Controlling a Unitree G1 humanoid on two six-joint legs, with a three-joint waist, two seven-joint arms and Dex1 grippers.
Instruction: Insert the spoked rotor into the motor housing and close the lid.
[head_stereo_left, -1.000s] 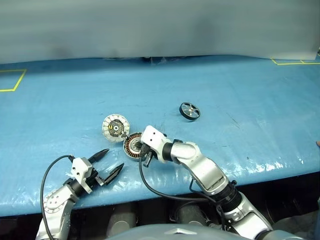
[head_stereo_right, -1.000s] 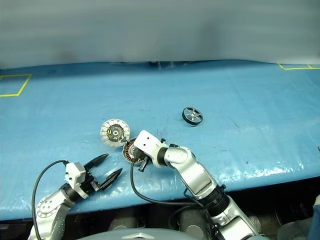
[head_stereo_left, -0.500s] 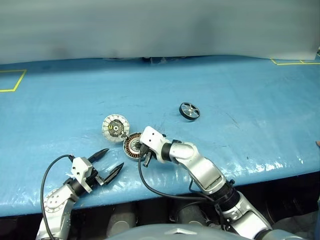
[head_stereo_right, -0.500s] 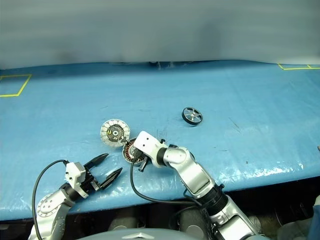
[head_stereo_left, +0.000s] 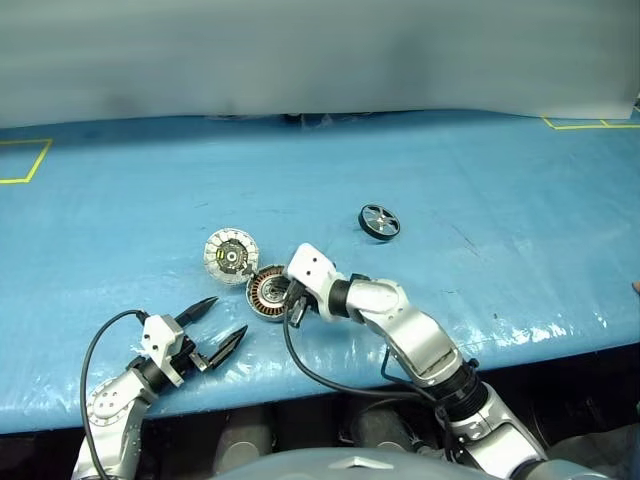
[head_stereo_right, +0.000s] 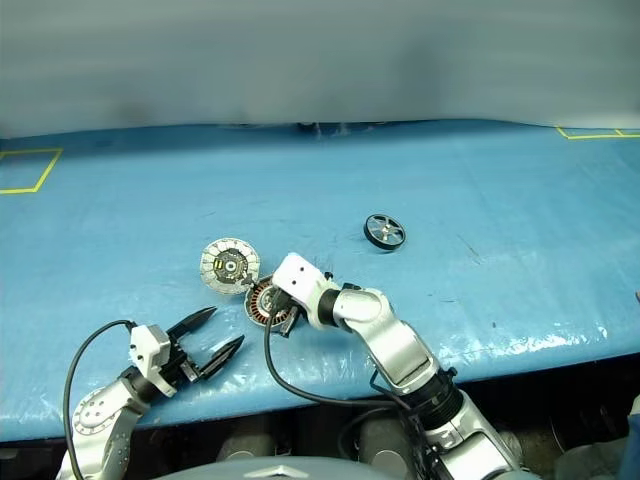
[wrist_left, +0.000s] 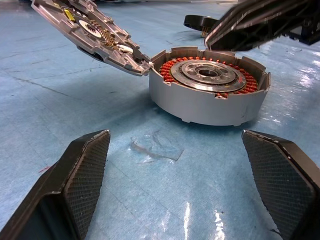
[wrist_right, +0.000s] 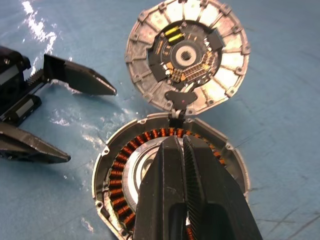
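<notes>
In the left eye view, the motor housing (head_stereo_left: 267, 293) lies on the blue tabletop (head_stereo_left: 480, 200), the lid (head_stereo_left: 231, 254) touches it, and the spoked rotor (head_stereo_left: 379, 222) sits well apart. In the left wrist view, the left gripper (wrist_left: 185, 190) has its jaws wide apart before the housing. In the right wrist view, the right gripper (wrist_right: 182, 150) holds its jaws together, empty, over the windings.
</notes>
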